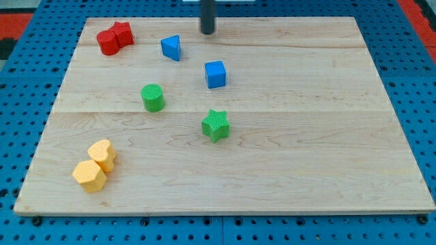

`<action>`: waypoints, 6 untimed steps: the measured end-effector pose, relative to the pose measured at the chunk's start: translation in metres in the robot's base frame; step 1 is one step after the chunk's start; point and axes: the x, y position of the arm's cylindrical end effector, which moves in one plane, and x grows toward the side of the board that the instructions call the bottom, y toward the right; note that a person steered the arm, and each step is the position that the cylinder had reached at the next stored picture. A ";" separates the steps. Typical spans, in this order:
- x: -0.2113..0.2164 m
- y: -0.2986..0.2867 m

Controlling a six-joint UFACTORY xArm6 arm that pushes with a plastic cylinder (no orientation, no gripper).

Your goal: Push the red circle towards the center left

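Pale wooden board point(286, 170) of joined planks on a blue perforated base point(13, 136), seen from one camera. Nearest the view's bottom, the board's front edge runs across almost the whole view, and the wide strip of wood from there up to the middle on the view's right carries no blocks.

Yellow blocks, two, at the bottom left: a yellow hexagon point(89, 176) near the left edge, with a yellow heart-like block point(103, 154) touching it just above.

Green blocks, two, mid-board: a green star point(216, 125) near the centre; a green cylinder point(152, 97) to its upper left, well apart from it. The centre-left stretch of board beside the cylinder lies open out to the left edge.

Blue blocks, two, farther up: a blue cube point(215, 74) above the star; a blue triangle point(172, 47) up and left of the cube.

Red blocks, two, at the top left corner: the red circle point(107, 42), close to the board's left edge, and a second red block point(122, 33), shape unclear, touching its upper right side.

I hold my rod upright at the view's top centre, its upper part cut off by the frame. My tip point(207, 32) is near the board's far edge, just right of the blue triangle and well apart from the red circle, touching no block. I carry no gripper, so there is nothing to open or close.
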 end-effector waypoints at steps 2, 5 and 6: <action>0.012 -0.058; 0.011 -0.157; 0.004 -0.137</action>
